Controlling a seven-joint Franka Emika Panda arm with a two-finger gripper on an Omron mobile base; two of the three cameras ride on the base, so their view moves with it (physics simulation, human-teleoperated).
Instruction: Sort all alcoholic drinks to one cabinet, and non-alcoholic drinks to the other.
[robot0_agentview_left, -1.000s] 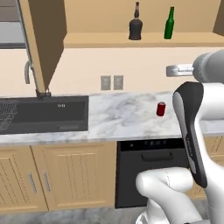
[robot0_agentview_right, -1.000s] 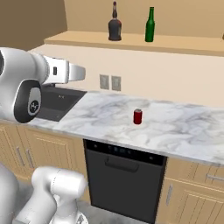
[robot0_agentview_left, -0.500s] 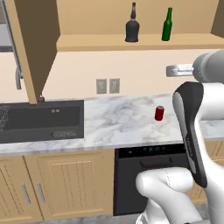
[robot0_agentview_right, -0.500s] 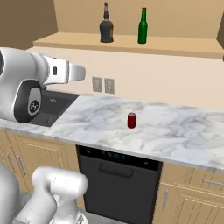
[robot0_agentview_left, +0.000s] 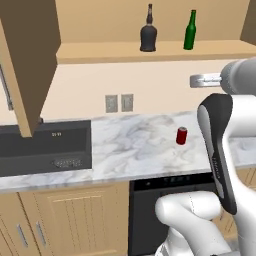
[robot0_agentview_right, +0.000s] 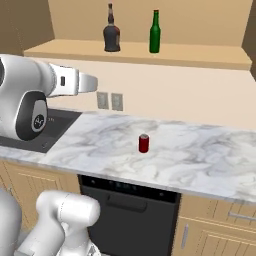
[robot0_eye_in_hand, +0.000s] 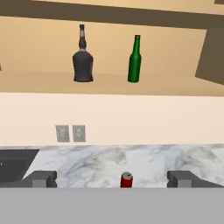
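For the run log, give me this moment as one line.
gripper: open, empty | red can: on marble counter | black bottle, green bottle: upright in open cabinet

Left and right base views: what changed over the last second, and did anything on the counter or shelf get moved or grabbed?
Only the base drove, sliding the whole scene sideways in both views. Nothing was grasped or released: the pincer stays open and empty. The red can stays on the marble counter; the black bottle and green bottle remain in the open cabinet.
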